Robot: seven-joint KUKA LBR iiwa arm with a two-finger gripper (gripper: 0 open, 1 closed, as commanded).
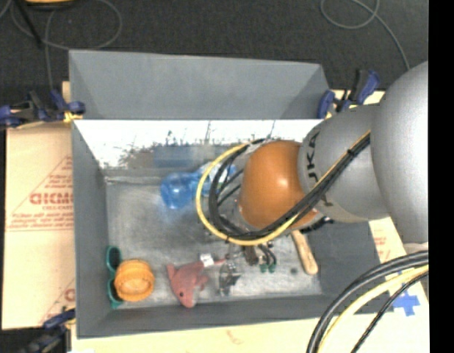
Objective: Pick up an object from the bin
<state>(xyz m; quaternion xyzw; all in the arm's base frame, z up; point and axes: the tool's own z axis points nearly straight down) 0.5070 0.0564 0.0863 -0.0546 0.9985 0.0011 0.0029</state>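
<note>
We see the gripper (245, 265) low over the front of the bin (89, 219), just right of a pink animal-shaped toy (186, 282) lying on the floor near the front wall. We cannot tell whether the gripper is spread or closed. The bin also holds 1 orange ball (134, 279) in the front-left corner, a blue lump (175, 190) farther back, and a wooden stick (305, 254) on the right.

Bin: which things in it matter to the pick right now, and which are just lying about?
In play: gripper, low in the bin near its front wall; pink toy beside it, the nearest thing.
Lying about: blue clear piece toward the back; orange round thing and green piece in the front corner; wooden stick under the arm.
</note>
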